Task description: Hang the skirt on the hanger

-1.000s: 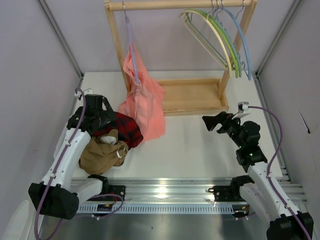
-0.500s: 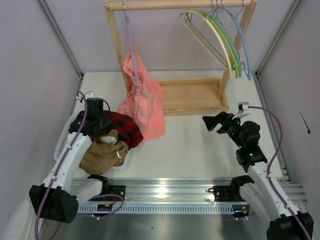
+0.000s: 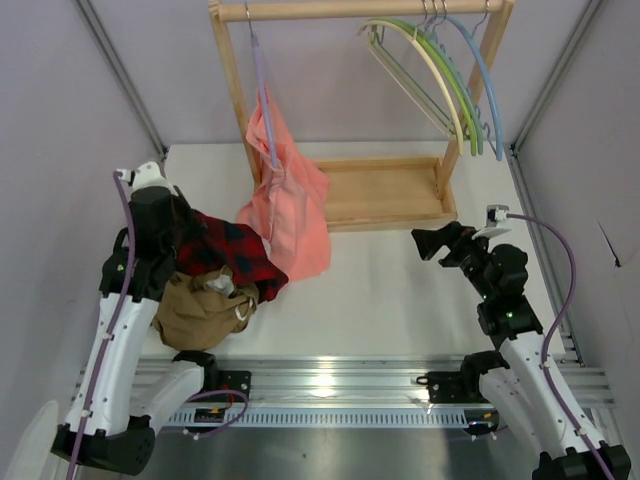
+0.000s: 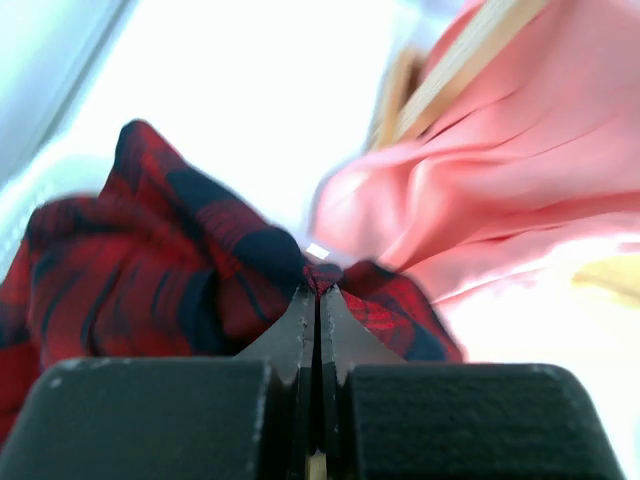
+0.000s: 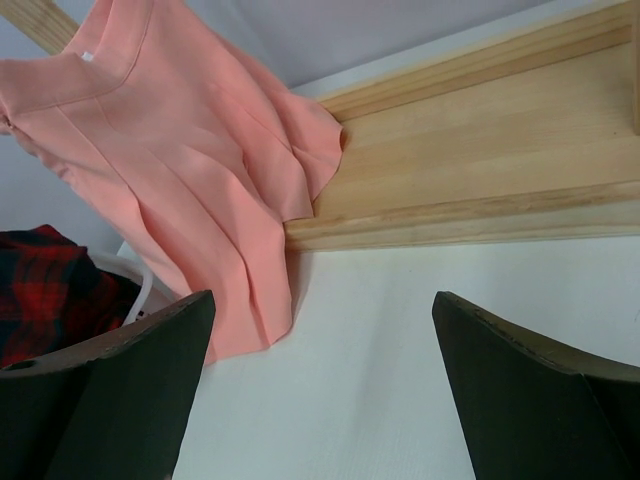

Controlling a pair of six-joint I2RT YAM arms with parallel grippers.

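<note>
Left jaws: closed tight on a fold of the skirt (image 3: pixel 238 256), with the plaid cloth pinched at their tips. The skirt lies bunched at the left of the desk (image 3: pixel 390 290), overlapping the tan cloth (image 3: pixel 200 315) and touching the pink garment (image 3: pixel 290 210). Right jaws: wide apart, holding nothing, over bare desk near the base of the wooden rack (image 3: pixel 232 90). The hanger (image 3: pixel 432 62) hangs from the right end of the rack's top rail, well apart from the skirt.
</note>
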